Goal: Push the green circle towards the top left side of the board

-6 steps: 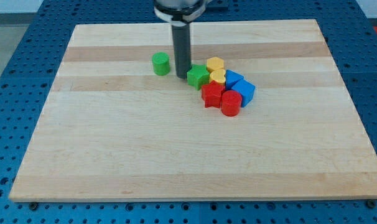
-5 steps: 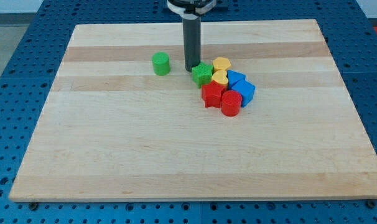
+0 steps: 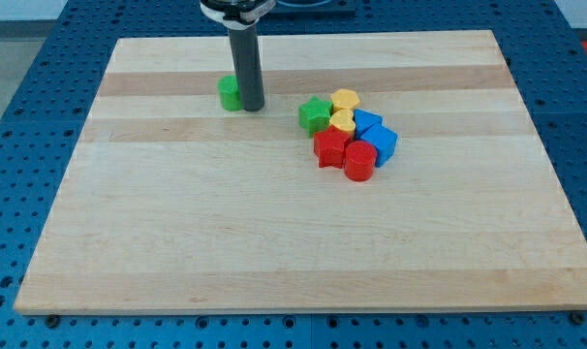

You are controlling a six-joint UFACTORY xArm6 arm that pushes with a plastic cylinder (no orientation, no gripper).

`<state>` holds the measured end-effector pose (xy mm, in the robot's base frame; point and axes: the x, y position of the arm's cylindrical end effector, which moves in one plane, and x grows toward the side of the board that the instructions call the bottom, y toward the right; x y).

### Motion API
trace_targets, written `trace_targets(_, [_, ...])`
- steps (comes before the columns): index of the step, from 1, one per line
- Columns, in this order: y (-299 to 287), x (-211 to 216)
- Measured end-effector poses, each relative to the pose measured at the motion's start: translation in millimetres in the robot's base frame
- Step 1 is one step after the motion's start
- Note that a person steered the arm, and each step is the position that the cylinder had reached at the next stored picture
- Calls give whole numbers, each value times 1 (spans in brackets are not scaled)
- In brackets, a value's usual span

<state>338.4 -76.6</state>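
Note:
The green circle is a small green cylinder in the upper left-centre of the wooden board. My dark rod comes down from the view's top, and my tip rests on the board touching the circle's right side, hiding part of it. A green star lies apart to the right of my tip.
A tight cluster sits right of centre: the green star, two yellow blocks, two blue blocks, a red star and a red cylinder. Blue pegboard surrounds the board.
My tip has moved left from beside the green star to the green circle's right side. The circle has shifted left and slightly up. The green star stays by the cluster.

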Motion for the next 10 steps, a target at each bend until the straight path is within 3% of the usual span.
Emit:
trace_targets(2, [-55,-11])
trace_targets(5, [-91,-57])
trace_targets(10, [-219,-51])
